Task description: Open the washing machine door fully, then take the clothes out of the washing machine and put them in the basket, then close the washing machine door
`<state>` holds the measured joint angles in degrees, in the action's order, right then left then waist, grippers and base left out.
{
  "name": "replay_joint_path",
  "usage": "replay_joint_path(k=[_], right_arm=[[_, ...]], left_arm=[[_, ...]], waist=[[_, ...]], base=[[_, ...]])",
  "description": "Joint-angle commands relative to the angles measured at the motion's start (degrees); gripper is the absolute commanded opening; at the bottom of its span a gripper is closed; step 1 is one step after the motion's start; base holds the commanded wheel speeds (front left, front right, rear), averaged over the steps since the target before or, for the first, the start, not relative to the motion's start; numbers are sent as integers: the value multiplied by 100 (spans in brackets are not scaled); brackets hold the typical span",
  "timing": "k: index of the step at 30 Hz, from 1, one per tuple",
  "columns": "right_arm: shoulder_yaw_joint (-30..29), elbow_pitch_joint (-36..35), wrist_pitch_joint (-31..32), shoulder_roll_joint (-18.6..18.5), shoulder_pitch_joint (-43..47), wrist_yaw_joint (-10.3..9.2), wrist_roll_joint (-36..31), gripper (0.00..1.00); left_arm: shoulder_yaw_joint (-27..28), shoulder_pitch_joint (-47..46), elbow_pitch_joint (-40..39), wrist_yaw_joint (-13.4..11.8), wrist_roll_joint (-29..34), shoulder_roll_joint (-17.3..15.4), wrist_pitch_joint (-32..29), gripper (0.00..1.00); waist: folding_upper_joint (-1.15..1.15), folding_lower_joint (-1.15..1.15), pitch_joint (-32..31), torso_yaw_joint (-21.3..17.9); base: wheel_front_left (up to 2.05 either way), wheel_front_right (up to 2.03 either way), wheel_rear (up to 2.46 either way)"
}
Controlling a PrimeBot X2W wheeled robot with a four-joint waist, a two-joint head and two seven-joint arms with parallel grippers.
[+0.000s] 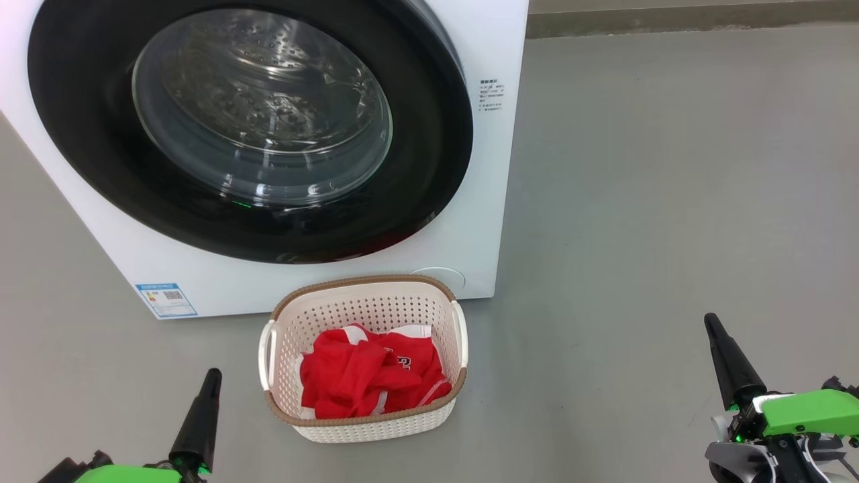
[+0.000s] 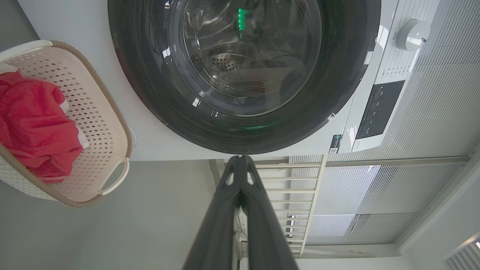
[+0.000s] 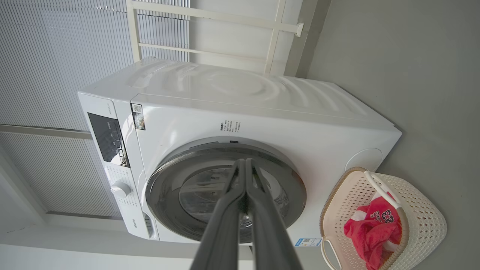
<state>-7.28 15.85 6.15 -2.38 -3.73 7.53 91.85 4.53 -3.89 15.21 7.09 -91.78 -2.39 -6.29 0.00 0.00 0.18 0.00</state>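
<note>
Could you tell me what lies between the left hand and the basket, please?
Bare grey floor lies between the left hand and the basket, as the head view shows.

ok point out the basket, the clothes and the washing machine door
basket (image 1: pixel 362 308), head view, perforated back wall
clothes (image 1: pixel 349 379), head view, middle of the red pile
washing machine door (image 1: pixel 80 121), head view, black rim left of the glass

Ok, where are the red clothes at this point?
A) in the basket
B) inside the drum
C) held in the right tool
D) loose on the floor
A: the clothes lie bunched inside the basket, which stands on the floor in front of the washing machine.
</note>
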Motion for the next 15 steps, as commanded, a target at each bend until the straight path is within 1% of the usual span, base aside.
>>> replay_joint_path(k=[1, 15], right_arm=[[76, -182, 34, -50, -245, -4, 31, 0], [76, -182, 34, -50, -245, -4, 32, 0]], left_arm=[[199, -230, -117, 40, -39, -49, -20, 0], [199, -230, -117, 40, -39, -49, -20, 0]], waist=[[0, 0, 0, 0], [0, 0, 0, 0]], base=[[0, 0, 0], [0, 0, 0]])
